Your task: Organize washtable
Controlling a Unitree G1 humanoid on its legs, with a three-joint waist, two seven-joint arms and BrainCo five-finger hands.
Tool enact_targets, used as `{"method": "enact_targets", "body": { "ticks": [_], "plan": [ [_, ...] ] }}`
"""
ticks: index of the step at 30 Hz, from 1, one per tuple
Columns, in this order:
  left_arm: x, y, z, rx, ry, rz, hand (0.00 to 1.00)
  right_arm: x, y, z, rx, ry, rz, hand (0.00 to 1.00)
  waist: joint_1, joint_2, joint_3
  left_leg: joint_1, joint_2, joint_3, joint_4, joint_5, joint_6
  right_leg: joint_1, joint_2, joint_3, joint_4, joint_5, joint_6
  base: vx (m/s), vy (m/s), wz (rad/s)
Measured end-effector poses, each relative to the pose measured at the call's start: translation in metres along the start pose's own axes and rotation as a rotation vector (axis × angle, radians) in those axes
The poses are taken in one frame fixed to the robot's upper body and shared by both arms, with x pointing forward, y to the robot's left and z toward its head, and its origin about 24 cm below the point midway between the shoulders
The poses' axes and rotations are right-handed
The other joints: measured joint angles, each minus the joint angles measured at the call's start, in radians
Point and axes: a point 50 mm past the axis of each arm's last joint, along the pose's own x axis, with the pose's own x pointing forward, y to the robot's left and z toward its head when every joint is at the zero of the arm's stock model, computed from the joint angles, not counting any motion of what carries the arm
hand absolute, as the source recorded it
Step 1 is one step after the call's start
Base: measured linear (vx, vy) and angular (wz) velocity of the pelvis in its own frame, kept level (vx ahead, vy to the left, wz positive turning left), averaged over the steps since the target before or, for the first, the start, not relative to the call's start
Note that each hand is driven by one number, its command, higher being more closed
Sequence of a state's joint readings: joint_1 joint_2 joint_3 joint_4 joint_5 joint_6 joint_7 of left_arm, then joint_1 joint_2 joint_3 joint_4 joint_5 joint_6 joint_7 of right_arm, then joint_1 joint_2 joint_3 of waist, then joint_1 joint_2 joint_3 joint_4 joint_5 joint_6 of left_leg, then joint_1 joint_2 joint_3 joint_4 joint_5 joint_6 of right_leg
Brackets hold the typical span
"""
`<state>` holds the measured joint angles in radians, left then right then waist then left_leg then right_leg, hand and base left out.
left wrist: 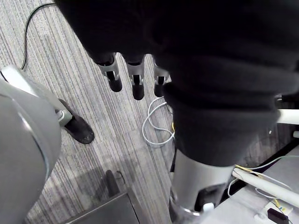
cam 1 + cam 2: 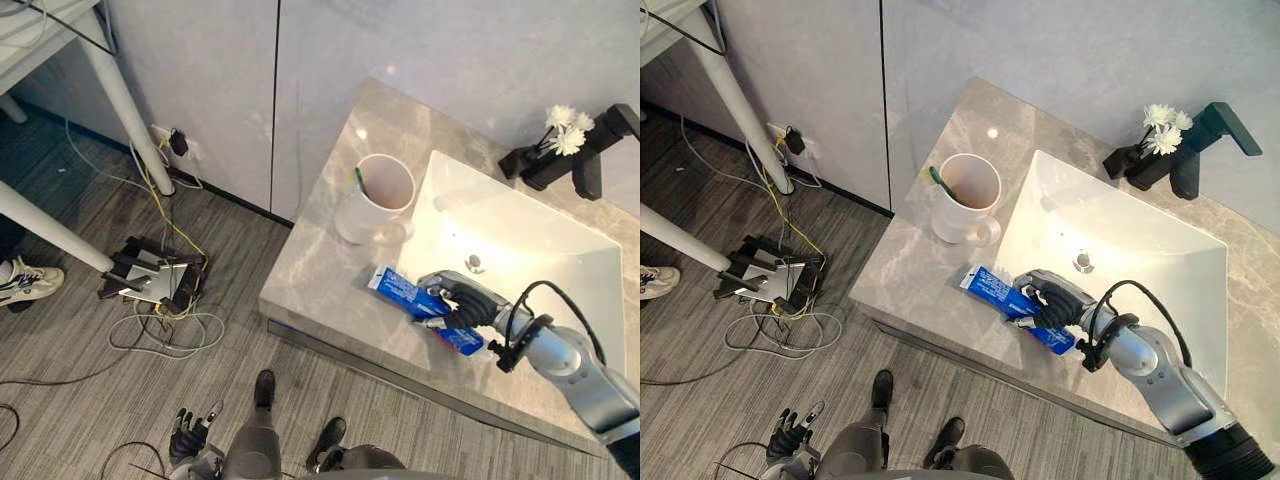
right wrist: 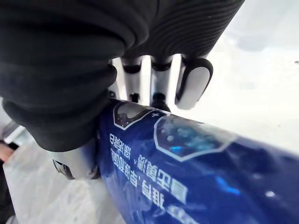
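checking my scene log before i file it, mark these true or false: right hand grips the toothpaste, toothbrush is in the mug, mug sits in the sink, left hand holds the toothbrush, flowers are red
1. The right hand grips the blue toothpaste tube: true.
2. A green toothbrush stands in the white mug: true.
3. The mug sits in the sink: false, it stands on the counter beside the sink.
4. The left hand holds the toothbrush: false, it hangs open low down, holding nothing.
5. The flowers are red: false, they are white.
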<state>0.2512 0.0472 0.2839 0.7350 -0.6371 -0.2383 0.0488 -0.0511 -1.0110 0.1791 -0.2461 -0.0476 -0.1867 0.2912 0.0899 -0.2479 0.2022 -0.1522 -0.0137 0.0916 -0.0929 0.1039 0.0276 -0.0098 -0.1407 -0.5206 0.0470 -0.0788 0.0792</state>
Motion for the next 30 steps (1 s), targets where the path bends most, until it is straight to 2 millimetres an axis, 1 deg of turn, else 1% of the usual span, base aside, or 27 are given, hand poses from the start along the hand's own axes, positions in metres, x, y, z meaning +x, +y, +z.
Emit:
{"method": "enact_targets", "body": {
  "ticks": [1, 2, 3, 4, 5, 7, 12, 14, 15, 19, 21, 23, 27, 29, 30],
  "plan": [
    [0.000, 0.002, 0.000, -0.008, 0.000, 0.009, 0.00, -0.001, -0.013, 0.001, -0.009, -0.007, -0.047, 1.00, -0.004, 0.001, 0.000, 0.009, 0.000, 0.002, 0.000, 0.000, 0.000, 0.008, 0.000, 0.001, -0.001, 0.000, 0.000, 0.00, 0.003, -0.05],
    [-0.001, 0.002, -0.001, -0.012, 0.000, 0.012, 0.00, -0.002, -0.021, 0.002, -0.019, -0.011, -0.070, 1.00, -0.007, 0.002, -0.001, 0.011, 0.000, 0.003, 0.000, 0.000, 0.000, 0.010, 0.000, 0.001, 0.000, 0.000, 0.000, -0.01, 0.008, -0.04],
    [-0.001, 0.003, -0.002, -0.021, 0.001, 0.020, 0.00, -0.003, -0.038, 0.005, -0.053, -0.020, -0.123, 1.00, -0.019, 0.004, -0.002, 0.012, 0.001, 0.007, 0.000, 0.000, 0.000, 0.010, 0.000, 0.003, -0.001, 0.000, 0.000, -0.01, 0.010, -0.05],
    [-0.002, 0.004, -0.002, -0.027, 0.000, 0.026, 0.00, -0.004, -0.045, 0.007, -0.065, -0.026, -0.148, 1.00, -0.019, 0.004, -0.002, 0.013, 0.001, 0.009, 0.000, 0.000, 0.000, 0.010, 0.000, 0.005, -0.001, 0.000, 0.000, -0.02, 0.017, -0.13],
    [-0.002, 0.006, -0.002, -0.031, -0.001, 0.033, 0.00, -0.008, -0.059, 0.009, -0.085, -0.031, -0.212, 1.00, -0.021, 0.005, -0.003, 0.017, 0.002, 0.019, 0.000, 0.000, 0.000, 0.010, 0.000, 0.013, -0.002, 0.000, 0.000, -0.02, 0.014, -0.13],
    [-0.002, 0.006, -0.002, -0.032, -0.001, 0.034, 0.00, -0.009, -0.061, 0.009, -0.093, -0.028, -0.217, 1.00, -0.022, 0.008, -0.005, 0.019, 0.002, 0.022, 0.000, 0.000, 0.000, 0.010, -0.001, 0.016, -0.002, 0.000, 0.000, -0.01, 0.012, -0.09],
    [-0.003, 0.006, -0.004, -0.037, 0.005, 0.037, 0.00, -0.011, -0.060, 0.008, -0.068, -0.027, -0.203, 1.00, -0.027, 0.030, -0.047, 0.024, 0.001, 0.026, 0.000, 0.000, 0.000, 0.016, 0.000, 0.023, -0.010, 0.000, 0.000, 0.00, 0.006, -0.02],
    [-0.004, 0.008, -0.007, -0.041, 0.013, 0.044, 0.00, -0.011, -0.061, 0.009, -0.045, -0.038, -0.207, 1.00, -0.032, 0.036, -0.063, 0.028, 0.001, 0.026, 0.000, 0.000, 0.000, 0.022, 0.000, 0.023, -0.013, 0.000, 0.000, 0.00, 0.000, 0.00],
    [-0.004, 0.010, -0.008, -0.044, 0.017, 0.052, 0.00, -0.012, -0.062, 0.010, -0.031, -0.049, -0.214, 1.00, -0.044, 0.038, -0.076, 0.028, 0.001, 0.026, 0.000, 0.000, 0.000, 0.022, 0.001, 0.023, -0.014, 0.000, 0.000, 0.00, 0.000, 0.00],
    [-0.007, 0.018, -0.015, -0.055, 0.044, 0.091, 0.00, -0.015, -0.070, 0.013, -0.013, -0.082, -0.237, 1.00, -0.056, 0.042, -0.100, 0.040, 0.003, 0.042, -0.001, 0.000, 0.000, 0.026, 0.000, 0.038, -0.014, 0.000, 0.000, -0.01, 0.013, -0.12],
    [-0.007, 0.019, -0.016, -0.056, 0.046, 0.096, 0.00, -0.017, -0.072, 0.014, -0.024, -0.080, -0.242, 1.00, -0.059, 0.044, -0.109, 0.042, 0.004, 0.046, -0.001, 0.000, 0.000, 0.026, 0.000, 0.043, -0.014, 0.000, 0.000, -0.02, 0.012, -0.10],
    [-0.008, 0.021, -0.017, -0.054, 0.051, 0.102, 0.00, -0.019, -0.078, 0.015, -0.038, -0.080, -0.263, 1.00, -0.073, 0.050, -0.125, 0.043, 0.004, 0.046, -0.001, 0.000, 0.000, 0.025, 0.001, 0.046, -0.013, 0.000, 0.000, -0.01, 0.008, -0.02],
    [-0.014, 0.030, -0.024, -0.059, 0.072, 0.134, 0.00, -0.021, -0.081, 0.014, -0.044, -0.079, -0.276, 1.00, -0.080, 0.062, -0.153, 0.049, 0.004, 0.050, -0.004, 0.000, 0.000, 0.027, 0.001, 0.054, -0.013, 0.001, 0.001, 0.00, 0.011, -0.05],
    [-0.014, 0.033, -0.022, -0.096, 0.056, 0.162, 0.00, -0.022, -0.087, 0.015, -0.054, -0.079, -0.301, 1.00, -0.079, 0.070, -0.160, 0.050, 0.004, 0.050, -0.007, 0.000, 0.000, 0.028, 0.001, 0.053, -0.014, 0.002, 0.001, 0.00, 0.000, 0.00],
    [-0.015, 0.033, -0.017, -0.160, 0.020, 0.181, 0.00, -0.023, -0.095, 0.018, -0.071, -0.093, -0.336, 1.00, -0.079, 0.078, -0.164, 0.050, 0.004, 0.050, -0.007, 0.000, 0.000, 0.029, 0.001, 0.053, -0.014, 0.003, 0.003, 0.00, 0.000, 0.00]
  ]
}}
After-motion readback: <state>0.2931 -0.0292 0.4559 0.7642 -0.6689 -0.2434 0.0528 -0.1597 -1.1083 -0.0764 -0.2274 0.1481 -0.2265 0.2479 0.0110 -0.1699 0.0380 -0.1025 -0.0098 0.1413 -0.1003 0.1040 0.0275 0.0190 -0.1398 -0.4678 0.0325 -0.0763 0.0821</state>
